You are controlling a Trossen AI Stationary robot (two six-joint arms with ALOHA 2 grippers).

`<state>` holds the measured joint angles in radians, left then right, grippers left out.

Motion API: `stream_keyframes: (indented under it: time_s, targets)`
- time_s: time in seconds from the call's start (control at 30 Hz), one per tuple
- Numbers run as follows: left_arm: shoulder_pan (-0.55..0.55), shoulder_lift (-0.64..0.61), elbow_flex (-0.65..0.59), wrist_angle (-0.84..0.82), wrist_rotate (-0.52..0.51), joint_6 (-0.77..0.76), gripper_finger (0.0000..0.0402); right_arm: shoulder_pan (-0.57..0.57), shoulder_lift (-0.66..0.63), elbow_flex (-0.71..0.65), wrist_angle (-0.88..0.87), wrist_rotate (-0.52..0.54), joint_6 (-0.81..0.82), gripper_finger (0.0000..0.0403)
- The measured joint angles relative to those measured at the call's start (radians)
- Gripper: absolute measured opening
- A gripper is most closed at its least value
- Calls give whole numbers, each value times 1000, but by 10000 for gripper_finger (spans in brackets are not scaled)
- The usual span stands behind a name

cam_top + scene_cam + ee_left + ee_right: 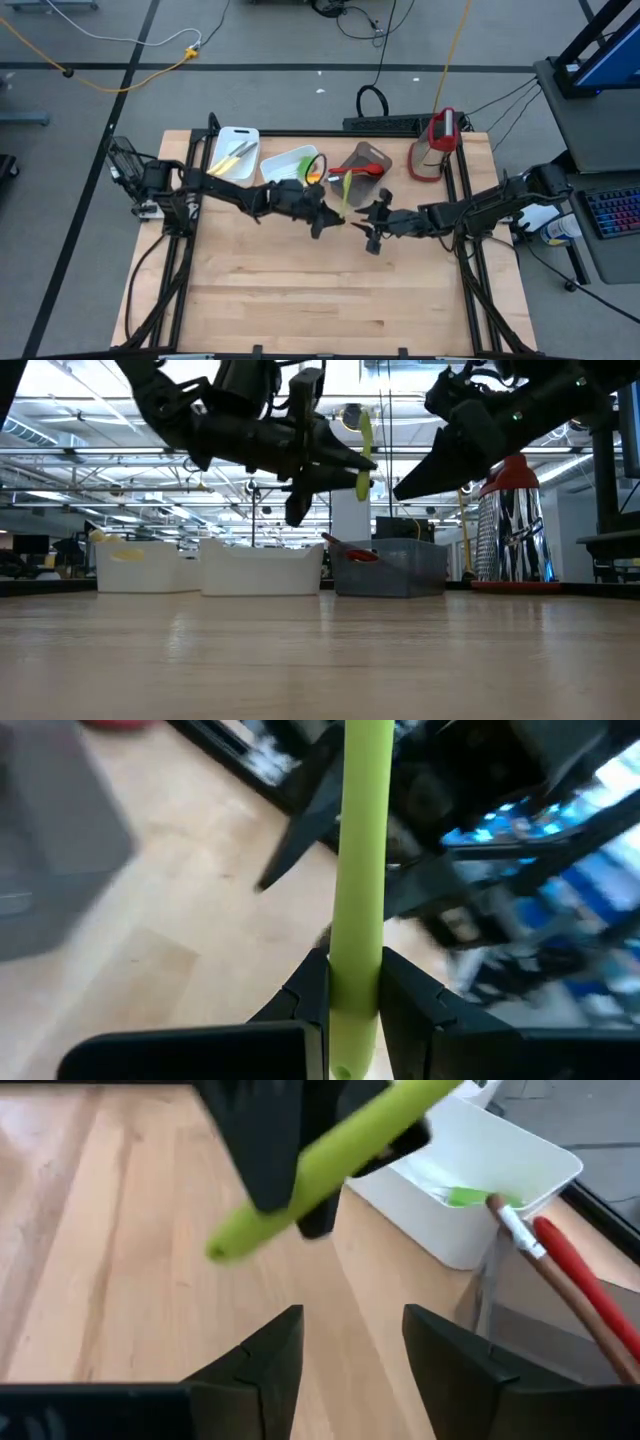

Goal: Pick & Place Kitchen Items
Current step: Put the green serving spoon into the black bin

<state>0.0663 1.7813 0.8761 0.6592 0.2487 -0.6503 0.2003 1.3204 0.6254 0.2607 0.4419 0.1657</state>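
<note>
High view first, going left to right: we saw the left white bin [236, 152] with pale utensils [232, 156] in it, then the middle white bin [290, 165], then the grey bin [367, 160] with a red-handled utensil [366, 171] lying across it, and the red-and-silver appliance [434, 145] at the far right of the table [300, 290]. Our left gripper [330, 216] hung above the table just in front of the bins, clamped on the lime-green utensil [346, 196]. In the left wrist view its fingers [410, 1000] pressed either side of the green handle near its end. In the low view the utensil stood nearly upright, well clear of the wood. Just beside it, our right gripper [372, 225] faced the left one, fingers spread and holding nothing; its wrist view showed the green handle ahead of the parted fingers [265, 1360], apart from them.
</note>
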Motion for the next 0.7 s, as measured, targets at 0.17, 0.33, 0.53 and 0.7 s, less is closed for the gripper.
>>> stream_keyframes:
  time_s: [0.17, 0.33, 0.53, 0.7]
  targets:
    - [59, 0, 152, -270, 184, -48, 47, 20, 0, 0, 14, -1, 6, 169]
    - [121, 0, 393, -797, 161, 80, 50, 19, 0, 0, 25, -1, 6, 169]
    - [217, 0, 561, -1098, 163, 144, 65, 24, 0, 0, 22, -1, 56, 169]
    - [271, 2, 569, -1107, 191, 106, 47, 19, 0, 0, 27, 1, 58, 169]
